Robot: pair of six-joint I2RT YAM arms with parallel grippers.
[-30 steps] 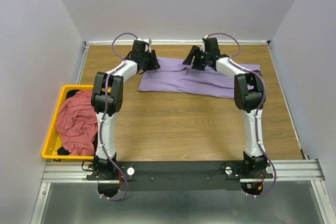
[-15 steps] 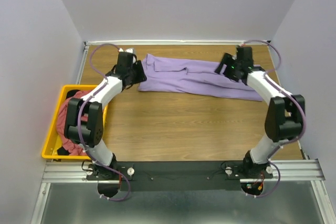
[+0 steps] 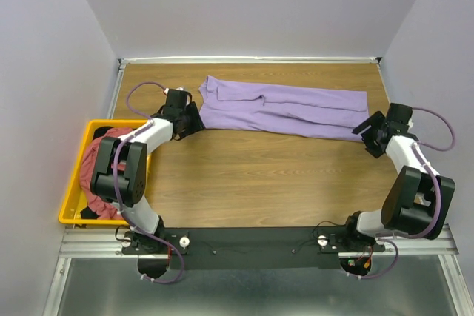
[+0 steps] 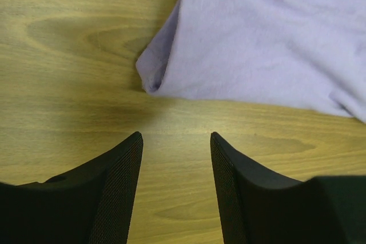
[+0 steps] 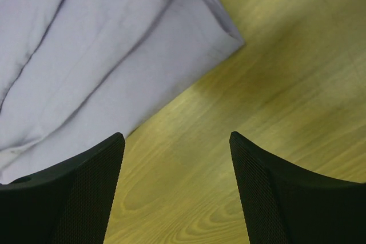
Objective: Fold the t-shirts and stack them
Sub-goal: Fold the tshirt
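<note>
The left tool (image 4: 176,139) is held wide and empty just short of the near left corner of the lavender t-shirt (image 4: 269,32). The right tool (image 5: 176,136) is likewise spread wide with nothing between its jaws, beside the shirt's right-hand corner. The shirt is laid on the far half of the counter (image 3: 252,175) as a long band, apparently folded lengthwise, so crosswise folds are judged to be left. The red-pink t-shirt (image 3: 104,172) is seen heaped unfolded in the yellow bin (image 3: 74,183), and no stack is begun.
</note>
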